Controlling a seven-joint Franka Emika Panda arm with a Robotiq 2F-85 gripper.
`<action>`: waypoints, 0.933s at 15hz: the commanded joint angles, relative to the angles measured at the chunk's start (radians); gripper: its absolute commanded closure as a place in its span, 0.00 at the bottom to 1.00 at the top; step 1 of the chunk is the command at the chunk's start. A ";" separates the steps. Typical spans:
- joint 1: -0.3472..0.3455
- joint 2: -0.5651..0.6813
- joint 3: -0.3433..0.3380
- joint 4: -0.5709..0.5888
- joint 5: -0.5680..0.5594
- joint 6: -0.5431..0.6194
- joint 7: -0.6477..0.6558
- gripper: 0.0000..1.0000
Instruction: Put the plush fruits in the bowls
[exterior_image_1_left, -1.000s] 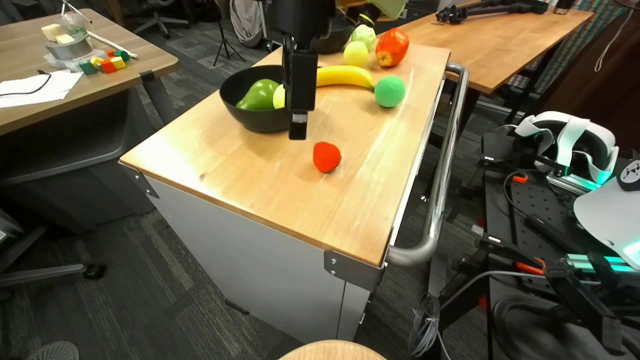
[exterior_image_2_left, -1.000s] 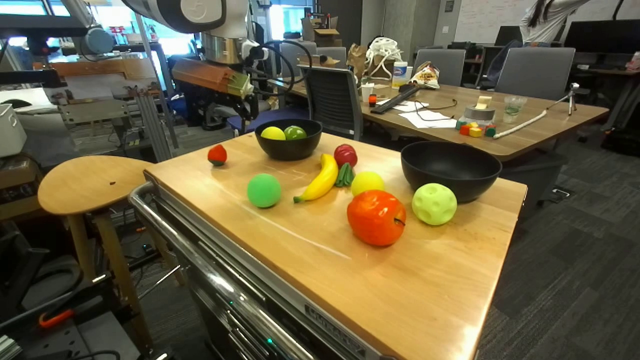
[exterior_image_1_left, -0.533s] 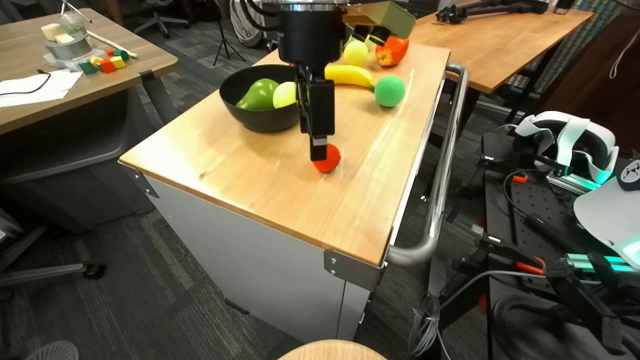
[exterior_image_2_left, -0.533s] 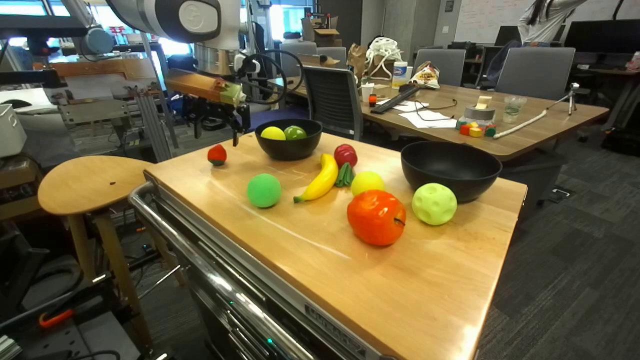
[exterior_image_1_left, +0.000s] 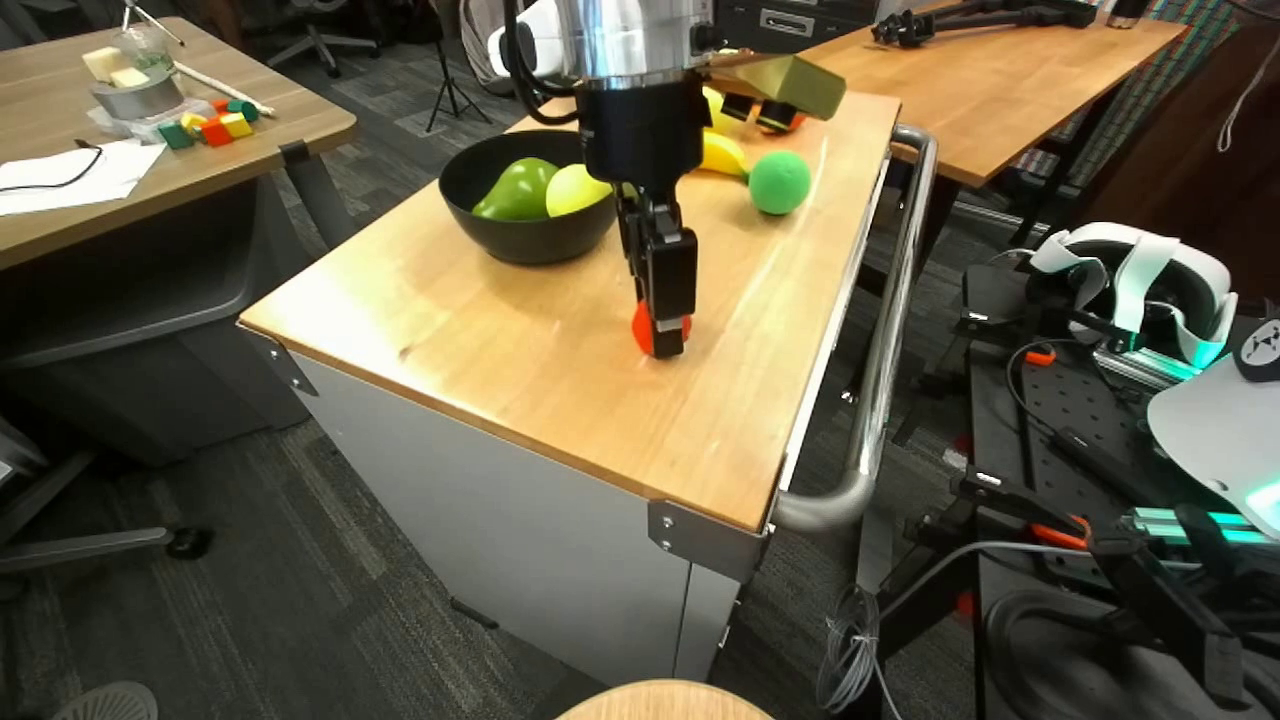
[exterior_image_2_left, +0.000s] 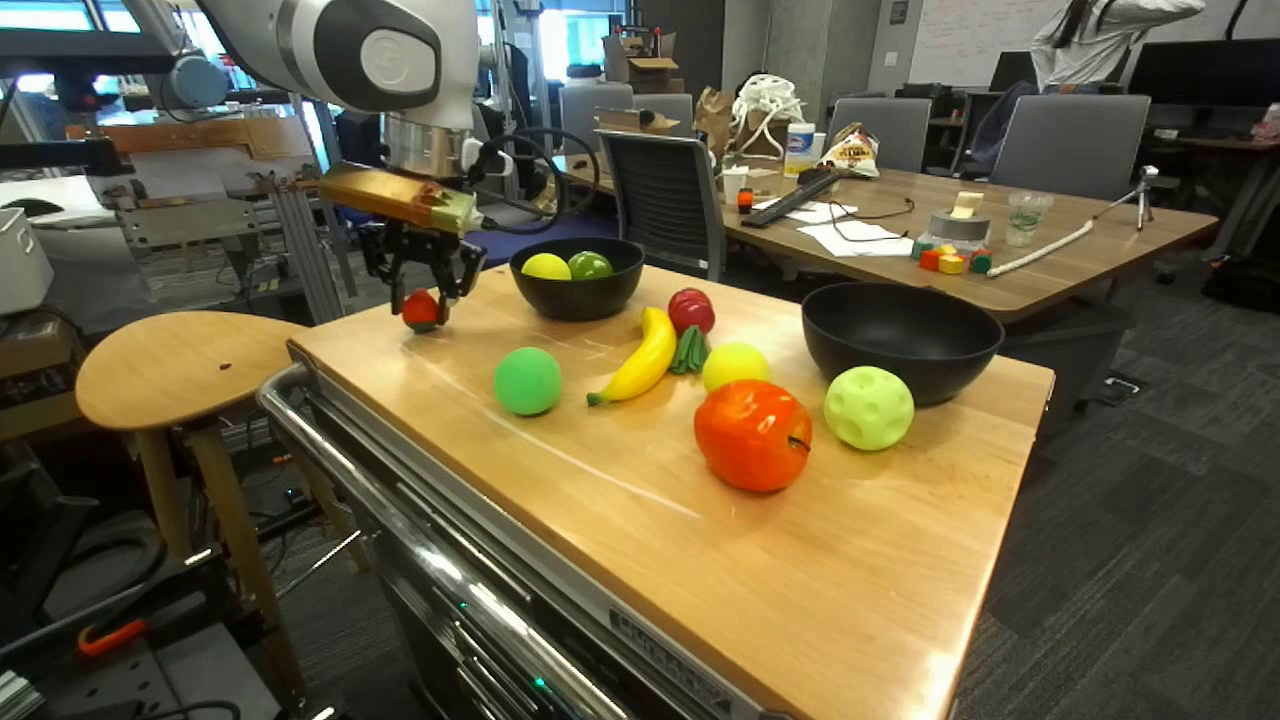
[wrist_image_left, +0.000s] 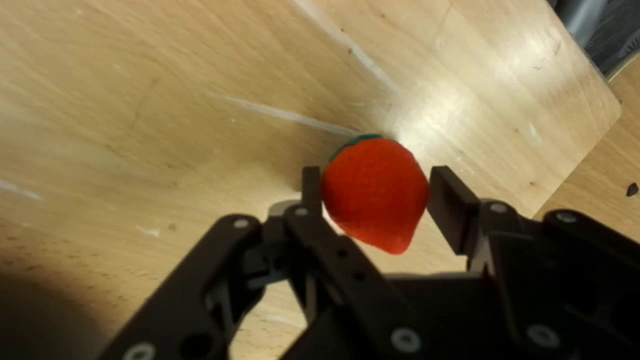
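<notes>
My gripper (wrist_image_left: 375, 182) is down at the tabletop, its two fingers touching a red strawberry-like plush fruit (wrist_image_left: 375, 197) from both sides; the fruit sits low, seemingly still on the wood. A black bowl (exterior_image_2_left: 577, 300) close by holds a green pear-shaped fruit (exterior_image_1_left: 517, 188) and a yellow-green one (exterior_image_2_left: 547, 266). Nothing lies in the visible part of the larger-looking black bowl (exterior_image_2_left: 900, 355). On the table are a banana (exterior_image_2_left: 645, 360), a green ball (exterior_image_2_left: 528, 381), a yellow ball (exterior_image_2_left: 737, 363), a dimpled yellow-green ball (exterior_image_2_left: 868, 408), a big orange-red apple (exterior_image_2_left: 753, 437) and a dark red fruit (exterior_image_2_left: 690, 310).
The wooden cart top (exterior_image_1_left: 480, 340) has its corner near the gripper, and a metal handle bar (exterior_image_1_left: 890, 330) runs along one side. A round stool (exterior_image_2_left: 180, 365) stands beside the cart. Another table (exterior_image_2_left: 1050, 270) holds small blocks and tape.
The gripper has come down and away from the filled bowl to the red fruit, and its fingers have closed in around it. The red fruit has shifted slightly.
</notes>
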 joint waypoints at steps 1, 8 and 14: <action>0.001 -0.010 0.006 0.022 -0.014 -0.035 0.021 0.73; -0.058 -0.150 -0.033 0.152 0.104 0.004 -0.021 0.77; -0.079 -0.085 -0.117 0.190 -0.028 0.170 0.047 0.77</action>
